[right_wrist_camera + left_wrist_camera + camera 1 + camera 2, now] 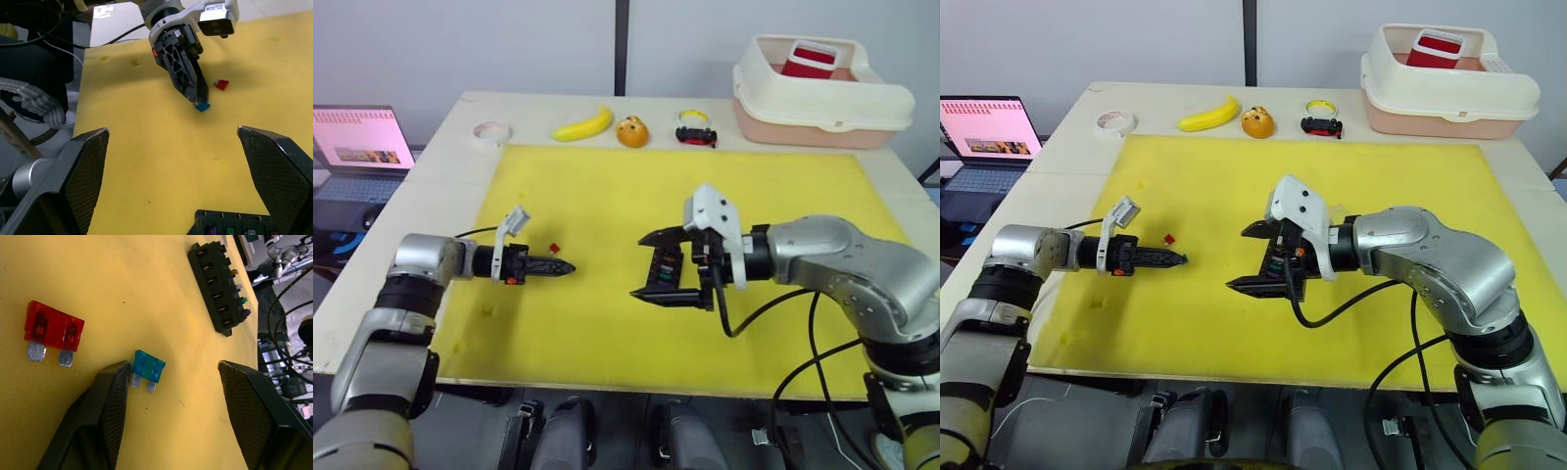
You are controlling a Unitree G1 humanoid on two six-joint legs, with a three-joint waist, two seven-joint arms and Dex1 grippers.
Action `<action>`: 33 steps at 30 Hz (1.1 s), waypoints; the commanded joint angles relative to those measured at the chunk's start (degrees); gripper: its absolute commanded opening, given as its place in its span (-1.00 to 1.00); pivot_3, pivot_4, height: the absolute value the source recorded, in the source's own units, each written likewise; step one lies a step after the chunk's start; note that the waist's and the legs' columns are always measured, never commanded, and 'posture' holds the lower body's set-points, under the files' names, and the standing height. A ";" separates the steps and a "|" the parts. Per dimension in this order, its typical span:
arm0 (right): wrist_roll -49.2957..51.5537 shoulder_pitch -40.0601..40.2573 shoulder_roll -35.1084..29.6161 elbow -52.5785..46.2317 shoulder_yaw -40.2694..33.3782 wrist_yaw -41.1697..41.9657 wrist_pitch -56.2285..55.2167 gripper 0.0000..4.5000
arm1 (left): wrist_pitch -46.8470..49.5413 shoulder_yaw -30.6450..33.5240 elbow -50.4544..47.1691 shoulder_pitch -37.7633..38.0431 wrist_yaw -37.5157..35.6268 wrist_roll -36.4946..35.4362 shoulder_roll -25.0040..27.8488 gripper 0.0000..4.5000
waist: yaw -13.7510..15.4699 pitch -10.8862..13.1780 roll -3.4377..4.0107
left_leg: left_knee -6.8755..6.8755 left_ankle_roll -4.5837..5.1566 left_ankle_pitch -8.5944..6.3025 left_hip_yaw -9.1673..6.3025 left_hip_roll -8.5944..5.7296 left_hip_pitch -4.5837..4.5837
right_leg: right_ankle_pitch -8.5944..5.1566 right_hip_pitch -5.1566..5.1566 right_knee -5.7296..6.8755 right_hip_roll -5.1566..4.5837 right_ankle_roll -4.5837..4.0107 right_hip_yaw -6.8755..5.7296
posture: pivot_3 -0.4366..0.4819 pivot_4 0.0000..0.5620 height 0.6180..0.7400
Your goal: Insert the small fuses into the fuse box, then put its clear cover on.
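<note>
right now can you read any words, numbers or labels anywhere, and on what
None can be read.
Laptop screen: pink page with text, too blurred to read.
Red fuse and teal fuse: no rating legible on either face.
Fuse box: no marking visible.
Red item in the cream bin: no label legible.

Pale wall (460,39), cream table (440,157) w/ yellow mat (607,196)

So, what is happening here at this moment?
The robot is loading a fuse box on the yellow mat. Four small fuses already sit in its far row. The left gripper is open around a teal fuse lying on the mat, with a red fuse loose beside it. The right gripper hovers open over the box.
</note>
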 commanded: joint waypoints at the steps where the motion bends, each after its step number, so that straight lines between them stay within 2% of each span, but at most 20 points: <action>1: 1.00 -0.33 0.03 -1.72 -1.92 -0.53 -0.01 1.00 | 0.08 -0.64 1.70 1.98 0.79 1.56 -0.55 0.34 | -0.01 -0.01 0.01 | 0.00 0.00 0.00 0.00 0.00 0.01 | 0.00 0.00 0.00 0.00 0.00 0.00 | -0.05 -0.47 1.00; 4: 0.91 -1.07 0.59 -1.14 -1.61 -0.85 -0.06 1.00 | 1.01 0.34 1.29 2.33 1.31 1.03 -0.94 -0.01 | -0.02 -0.01 0.01 | 0.00 0.00 0.00 -0.01 0.00 0.01 | 0.00 0.01 0.01 0.00 0.00 0.00 | -0.05 -0.47 1.00; 7: 1.01 -1.81 1.45 -0.96 -0.74 -0.59 -0.01 1.00 | 2.25 0.71 -1.12 3.87 1.61 0.35 -0.81 -0.67 | -0.09 -0.01 0.01 | 0.00 0.01 0.00 0.01 0.00 0.00 | 0.00 0.00 0.00 -0.01 0.00 0.01 | -0.05 -0.47 1.00; 16: -1.98 -3.48 -0.04 0.71 2.08 2.40 -1.58 1.00 | 1.17 2.58 -0.09 4.97 4.39 1.24 -1.03 -0.67 | -0.09 -0.02 0.01 | -0.01 0.01 -0.01 0.00 0.01 0.02 | 0.00 0.01 0.01 0.01 0.00 0.01 | -0.05 -0.47 1.00; 19: -0.04 -4.82 1.51 1.52 1.45 2.78 -0.70 1.00 | 1.91 1.91 -2.07 5.44 3.12 0.75 -0.52 -0.99 | -0.22 -0.04 0.04 | -0.01 0.01 -0.01 0.01 0.02 0.02 | 0.00 0.00 0.01 0.02 0.00 0.01 | -0.05 -0.47 1.00; 21: -3.28 -3.43 -0.05 0.34 3.78 2.86 -2.29 1.00 | 1.04 2.46 -1.56 6.18 4.52 1.30 -1.16 -0.99 | -0.11 -0.05 0.04 | -0.01 0.01 -0.01 0.00 0.02 0.05 | 0.00 0.01 0.04 0.02 0.00 0.01 | -0.05 -0.47 1.00; 26: -0.48 -4.84 1.79 1.98 0.73 1.77 -0.06 1.00 | 1.81 2.15 -4.22 6.36 3.42 0.65 -0.57 -0.99 | -0.15 -0.05 0.04 | -0.01 0.01 -0.01 0.01 0.02 0.05 | 0.00 0.00 0.04 0.01 0.00 0.03 | -0.05 -0.47 1.00; 31: 1.41 -3.03 0.50 0.58 -1.83 1.11 1.59 1.00 | 3.49 6.67 -7.80 5.97 3.89 -2.48 0.61 -0.99 | -0.21 -0.04 0.02 | -0.01 0.01 -0.01 0.02 0.01 0.01 | 0.00 -0.01 0.01 -0.02 0.00 0.03 | -0.05 -0.47 1.00; 33: 3.91 -3.65 0.87 1.45 -3.82 1.01 3.41 1.00 | 6.45 9.36 -12.25 5.54 4.28 -5.44 1.54 -0.99 | -0.27 -0.03 0.00 | -0.01 0.01 -0.01 0.02 0.02 0.01 | 0.00 -0.03 0.03 -0.01 0.00 0.03 | -0.05 -0.47 1.00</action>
